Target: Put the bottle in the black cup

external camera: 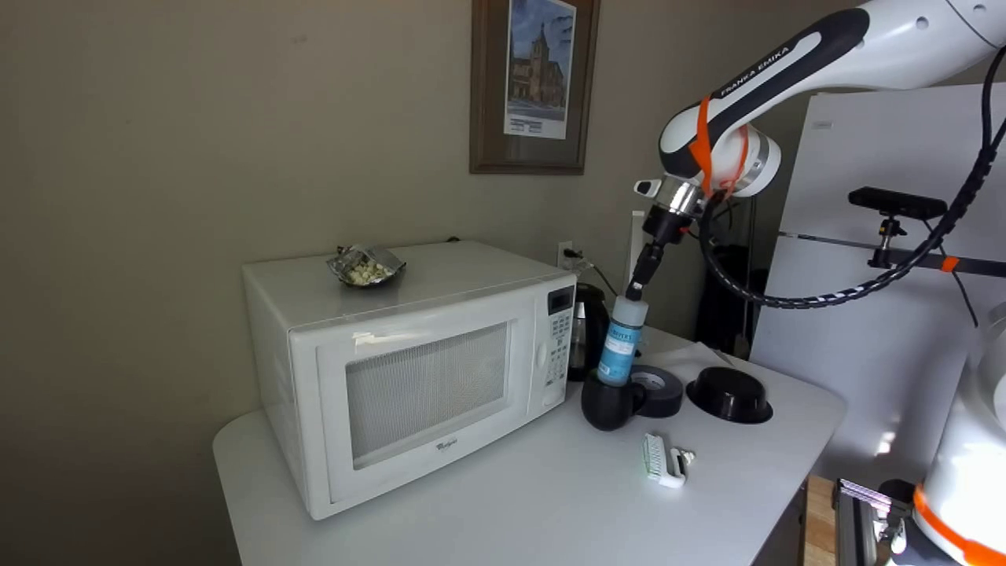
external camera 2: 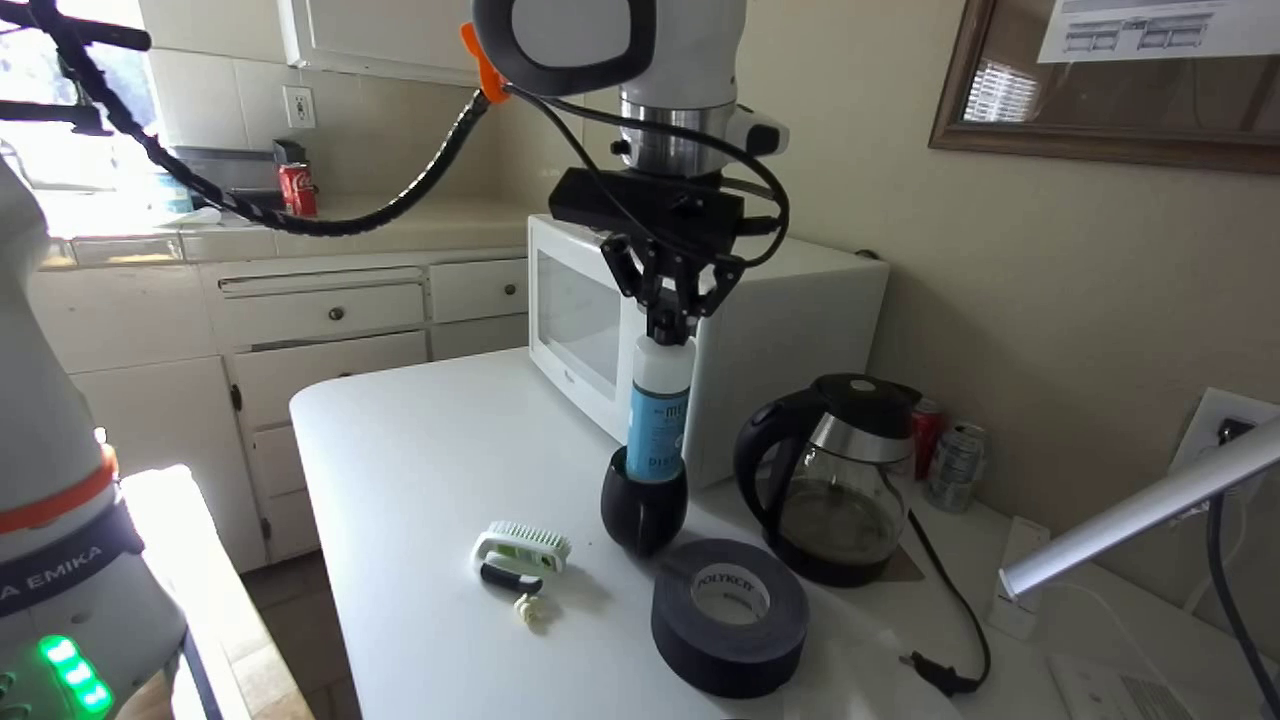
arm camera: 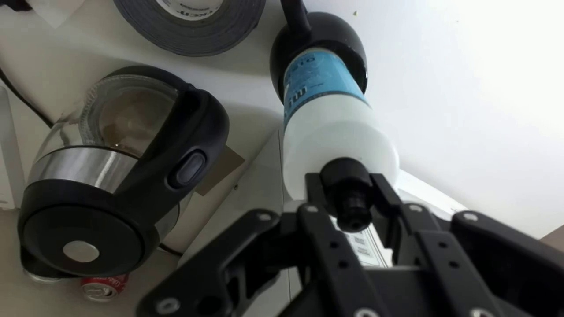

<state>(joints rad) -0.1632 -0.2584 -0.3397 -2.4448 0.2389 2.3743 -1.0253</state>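
Observation:
The bottle [external camera: 619, 346] has a pale top, a blue label and a black cap. It also shows in an exterior view [external camera 2: 657, 430] and the wrist view [arm camera: 326, 79]. Its lower end is inside the mouth of the black cup [external camera: 607, 407], and the cup's rim hides its base. The bottle leans slightly. The cup stands on the table with its handle toward the tape roll; it also shows in an exterior view [external camera 2: 645, 518] and the wrist view [arm camera: 341, 33]. My gripper [arm camera: 348, 185] is shut on the bottle's black cap, above the cup; it also shows in both exterior views [external camera: 637, 288] [external camera 2: 669, 328].
A white microwave [external camera: 428, 385] and a black-handled glass kettle [external camera 2: 840, 500] stand close to the cup. A tape roll [external camera 2: 730, 625] lies beside it. A scrub brush [external camera: 665, 462] and a black bowl-like piece [external camera: 729, 393] are on the table. A foil bag [external camera: 366, 267] sits on the microwave.

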